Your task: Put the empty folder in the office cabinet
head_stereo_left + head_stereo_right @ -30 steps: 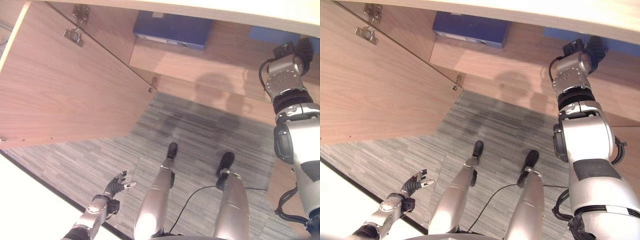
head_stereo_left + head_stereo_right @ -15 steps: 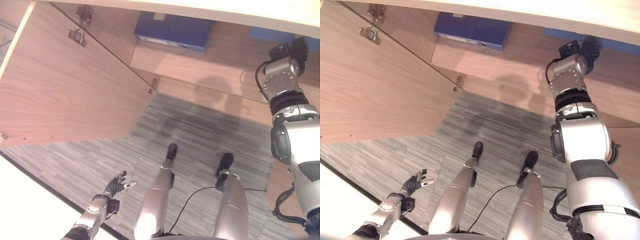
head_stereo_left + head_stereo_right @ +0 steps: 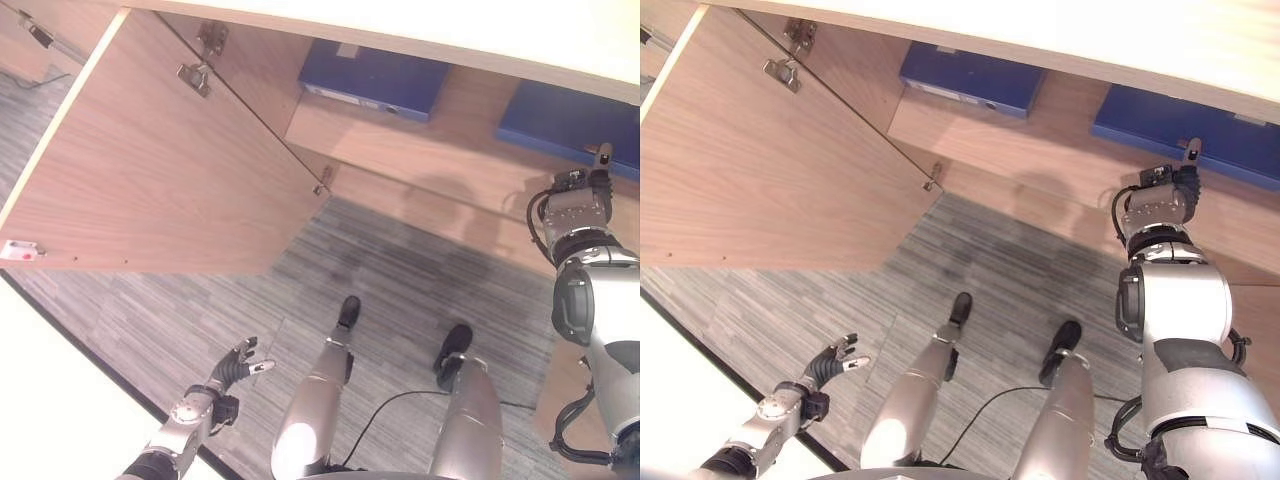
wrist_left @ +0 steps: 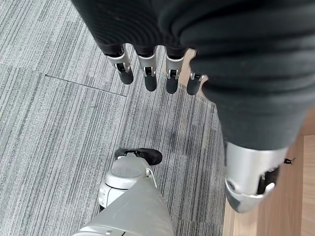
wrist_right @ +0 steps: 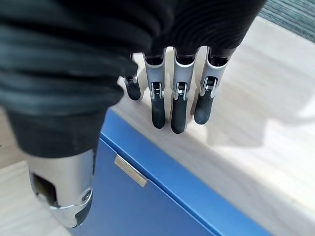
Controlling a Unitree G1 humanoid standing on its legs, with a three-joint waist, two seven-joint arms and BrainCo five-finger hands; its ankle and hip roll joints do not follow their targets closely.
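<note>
From the left eye view, we see our right hand [image 3: 588, 185] raised at the front edge of the wooden cabinet shelf [image 3: 420, 150], just before the flat blue folder [image 3: 570, 122] lying toward the shelf's right end. A second blue folder [image 3: 375, 78] lies further left on the same shelf, well apart from the first. The open wooden cabinet door [image 3: 150, 170] swings out to our left, and our left hand [image 3: 235, 368] hangs low over the grey striped carpet [image 3: 400, 270], idle.

In the right eye view the right-hand folder sits fully on the shelf board, its long edge well back from the shelf's front edge, and the hand stands in front of it with one finger pointing up; we cannot tell from here whether anything touches.

The left wrist view shows our left hand's fingers [image 4: 147, 73] straight, spread a little and holding nothing above the carpet.

The right wrist view shows our right hand's fingers [image 5: 178, 105] straight and side by side, relaxed and empty, hanging over the pale shelf surface with the folder's blue cover and its small label beside the thumb. We judge the folder placed and released. To finish well, we should draw the hand straight back from the shelf's front edge without brushing the cover, and keep the fingers straight so none hooks the folder's edge.
</note>
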